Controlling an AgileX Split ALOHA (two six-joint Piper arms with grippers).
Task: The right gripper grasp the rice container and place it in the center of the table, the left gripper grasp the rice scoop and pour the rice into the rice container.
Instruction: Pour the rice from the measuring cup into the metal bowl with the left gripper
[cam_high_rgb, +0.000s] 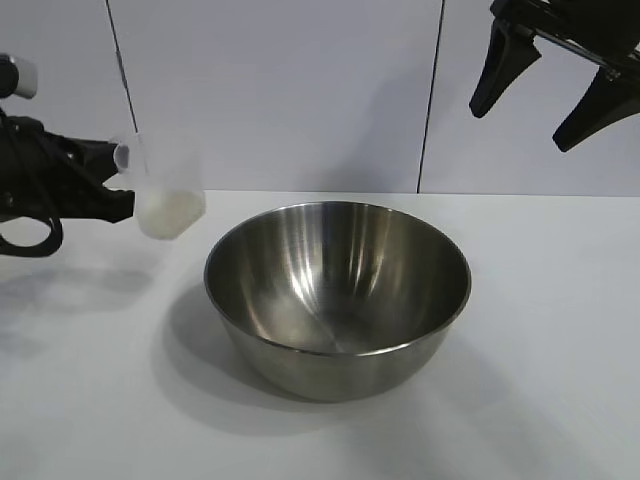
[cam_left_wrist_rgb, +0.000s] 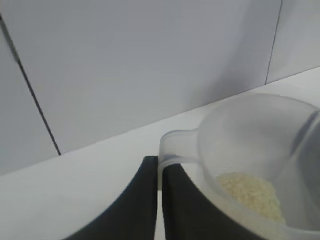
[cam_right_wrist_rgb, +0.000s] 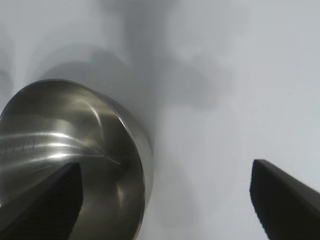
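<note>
The counter (cam_high_rgb: 560, 300) fills the lower half of the exterior frame, and the rice container (cam_high_rgb: 338, 295) stands on it just below the frame's centre, mouth up and empty as far as can be seen, its polished inside bare. In the right wrist view the same container (cam_right_wrist_rgb: 75, 160) lies at the lower left, below and to one side of that arm's spread fingers.

The right tool (cam_high_rgb: 555, 85) hangs at the upper right of the exterior frame, well above and clear of the bowl, its two fingers wide apart and holding nothing; its part of the job looks finished.

The left tool (cam_high_rgb: 105, 185) sits at the middle left, pointing roughly level toward the frame's centre, closed tight on the stubby handle of the rice scoop (cam_high_rgb: 165, 190). The scoop is held above the counter, near but not over the container's left rim, so the bowl lies to the right of and lower than the cup.

The rice (cam_left_wrist_rgb: 250, 192) lies heaped in the scoop's bottom. Judging by this, the cup must travel rightward over the rim before tipping.
</note>
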